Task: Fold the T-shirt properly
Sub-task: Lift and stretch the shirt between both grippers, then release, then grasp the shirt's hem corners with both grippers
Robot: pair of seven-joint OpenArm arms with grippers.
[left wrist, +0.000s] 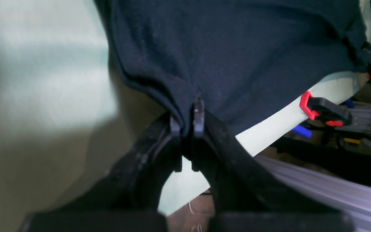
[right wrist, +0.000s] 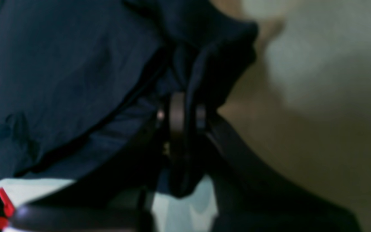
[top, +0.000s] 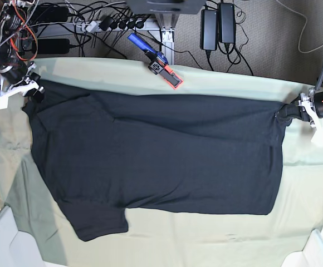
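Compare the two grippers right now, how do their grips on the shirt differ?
The left gripper pinches a thin, taut edge of the T-shirt; the right gripper clamps a thick, bunched fold. Left sits at base view's right, right at its far-left corner. Both are shut on cloth.

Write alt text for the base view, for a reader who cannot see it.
A black T-shirt lies spread across a pale green table cloth, plain side up. The right pincer grips its far corner at the view's left and the left pincer grips its edge at the view's right. A red-tipped clamp holds the cloth's far edge.
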